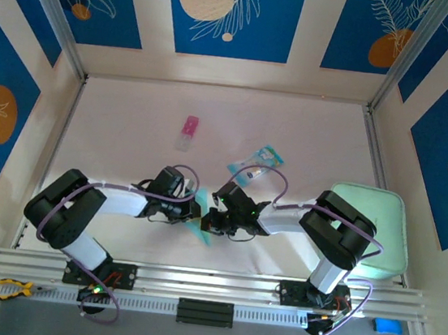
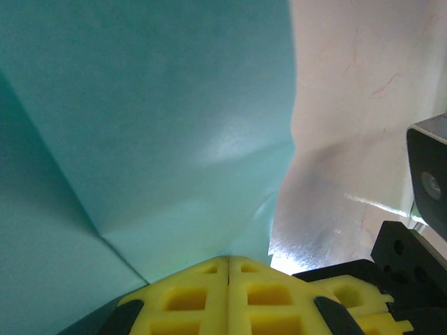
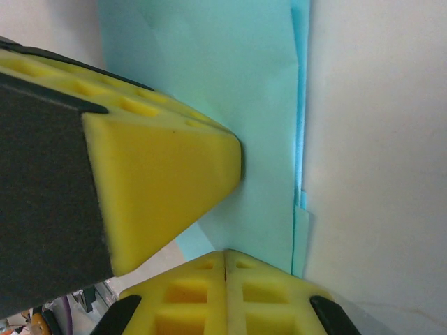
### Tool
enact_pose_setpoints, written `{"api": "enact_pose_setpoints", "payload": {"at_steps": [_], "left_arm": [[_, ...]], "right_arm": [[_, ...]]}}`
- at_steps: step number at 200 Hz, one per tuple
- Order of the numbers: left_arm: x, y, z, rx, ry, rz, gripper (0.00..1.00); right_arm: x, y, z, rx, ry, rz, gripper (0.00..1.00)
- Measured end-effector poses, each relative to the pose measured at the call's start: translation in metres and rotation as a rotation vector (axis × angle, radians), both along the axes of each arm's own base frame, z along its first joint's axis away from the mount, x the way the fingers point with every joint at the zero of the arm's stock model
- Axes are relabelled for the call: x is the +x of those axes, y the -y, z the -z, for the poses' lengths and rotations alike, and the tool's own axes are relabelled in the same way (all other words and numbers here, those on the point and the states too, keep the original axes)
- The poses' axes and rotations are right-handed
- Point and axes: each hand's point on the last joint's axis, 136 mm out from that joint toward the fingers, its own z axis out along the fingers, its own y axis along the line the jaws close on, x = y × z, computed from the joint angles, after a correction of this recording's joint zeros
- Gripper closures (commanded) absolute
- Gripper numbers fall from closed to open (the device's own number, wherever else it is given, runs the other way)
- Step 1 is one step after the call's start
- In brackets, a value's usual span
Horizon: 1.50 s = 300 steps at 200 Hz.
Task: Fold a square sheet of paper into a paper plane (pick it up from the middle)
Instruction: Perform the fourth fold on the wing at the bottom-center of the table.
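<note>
Square sheet of paper (image 1: 201, 230), light blue, creased and narrowed, rests at lower centre. The left gripper (image 1: 195, 210) and right gripper (image 1: 212, 215) both pinch it, fingers pressed together. Folding seems midway, with no dart shape yet. A teal packet (image 1: 259, 159) lies beyond.

We see a thin light-blue sheet of paper (image 1: 198, 231), folded narrow with sharp creases, at the table's (image 1: 130, 131) near middle.

sheet of paper (image 1: 200, 232): was mostly hidden under left tool (image 1: 197, 212) and right tool (image 1: 215, 217) | left wrist: sheet ran off top, left edges | packet (image 1: 259, 162): print was too small to read
</note>
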Motion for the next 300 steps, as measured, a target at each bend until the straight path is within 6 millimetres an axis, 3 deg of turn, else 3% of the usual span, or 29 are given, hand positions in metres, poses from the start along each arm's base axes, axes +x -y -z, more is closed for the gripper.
{"api": "enact_pose_setpoints", "payload": {"at_steps": [62,164,218,263,300], "left_arm": [[0.001,-0.001,0.0,0.024,-0.007,-0.004,1.0],[0.002,-0.001,0.0,0.024,-0.006,-0.007,1.0],[0.002,-0.002,0.0,0.019,-0.004,-0.014,1.0],[0.003,-0.008,0.0,0.025,0.006,-0.053,1.0],[0.002,-0.013,0.0,0.035,0.011,-0.086,1.0]], "right_arm": [[-0.004,0.003,-0.001,-0.007,0.002,-0.017,0.96],[-0.051,0.029,0.002,-0.006,-0.022,-0.084,0.96],[-0.06,0.037,-0.002,-0.013,-0.031,-0.086,0.95],[-0.037,0.029,-0.041,0.073,0.044,-0.044,0.94],[-0.005,0.005,-0.061,0.101,0.085,-0.024,0.94]]}}
